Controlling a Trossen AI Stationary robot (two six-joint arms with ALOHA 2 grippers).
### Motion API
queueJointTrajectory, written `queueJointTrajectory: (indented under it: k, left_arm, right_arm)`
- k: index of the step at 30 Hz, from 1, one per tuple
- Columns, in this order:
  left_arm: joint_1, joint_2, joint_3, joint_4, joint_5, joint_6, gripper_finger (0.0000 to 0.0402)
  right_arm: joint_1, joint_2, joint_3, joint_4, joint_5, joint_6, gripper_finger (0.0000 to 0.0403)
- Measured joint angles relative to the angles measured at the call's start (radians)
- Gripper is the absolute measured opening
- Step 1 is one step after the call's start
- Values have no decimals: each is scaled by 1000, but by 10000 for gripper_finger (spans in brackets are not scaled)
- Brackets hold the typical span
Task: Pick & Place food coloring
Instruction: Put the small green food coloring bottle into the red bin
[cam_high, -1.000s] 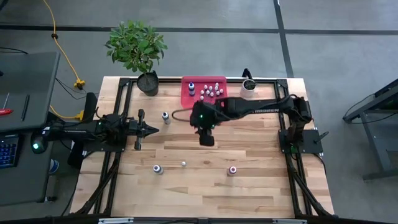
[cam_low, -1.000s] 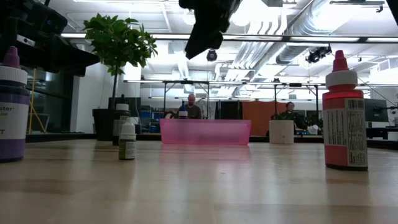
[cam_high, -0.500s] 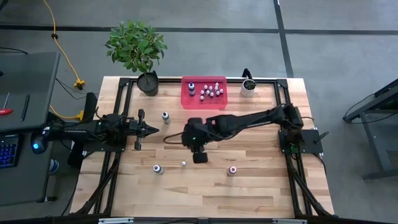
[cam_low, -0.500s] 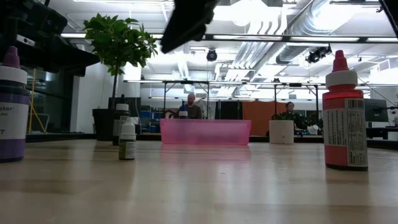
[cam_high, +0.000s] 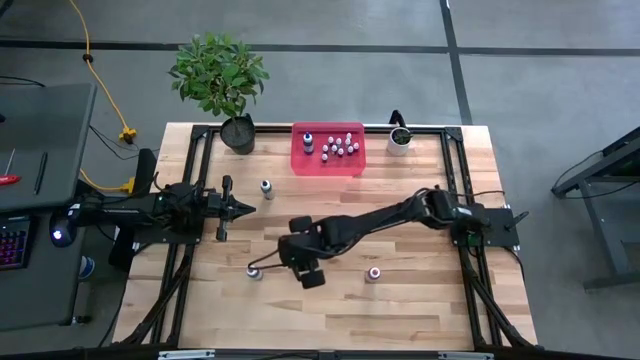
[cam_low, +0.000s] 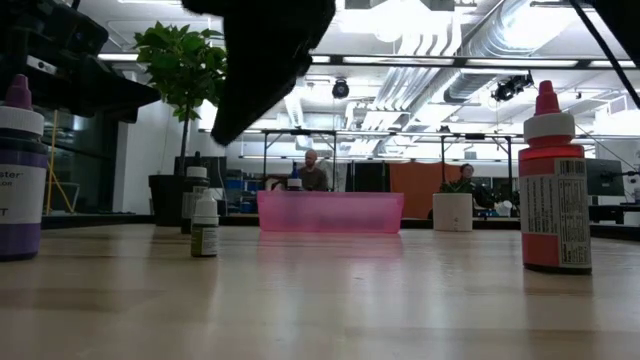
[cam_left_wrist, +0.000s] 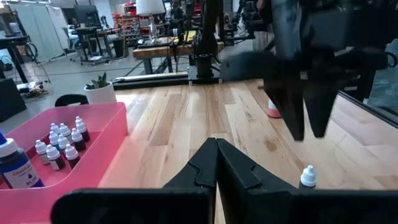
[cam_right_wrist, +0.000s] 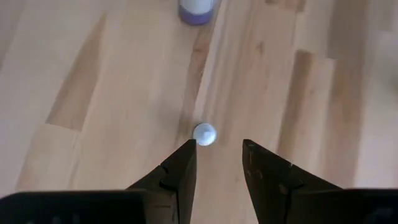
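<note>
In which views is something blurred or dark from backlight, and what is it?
Low view: the right claw is a dark, blurred silhouette against bright ceiling lights, while the red bottle is sharp. Left wrist view: the right claw is smeared, but the pink tray is clear. Right wrist view: the small white bottle is slightly soft.

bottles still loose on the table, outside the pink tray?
4: one left of the tray, a purple one front-left, a tiny white one under the right gripper, a red one front-right. None looks hidden.
</note>
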Motion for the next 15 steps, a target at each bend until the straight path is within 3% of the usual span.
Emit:
queueJointTrajectory:
  k: [8, 15]
  left_arm:
    - [0, 0, 0, 0, 0, 0, 0]
    - [0, 0, 0, 0, 0, 0, 0]
  right_arm:
    - [8, 63, 14, 14, -50, 139, 124]
    - [-8, 79, 14, 18, -40, 197, 177]
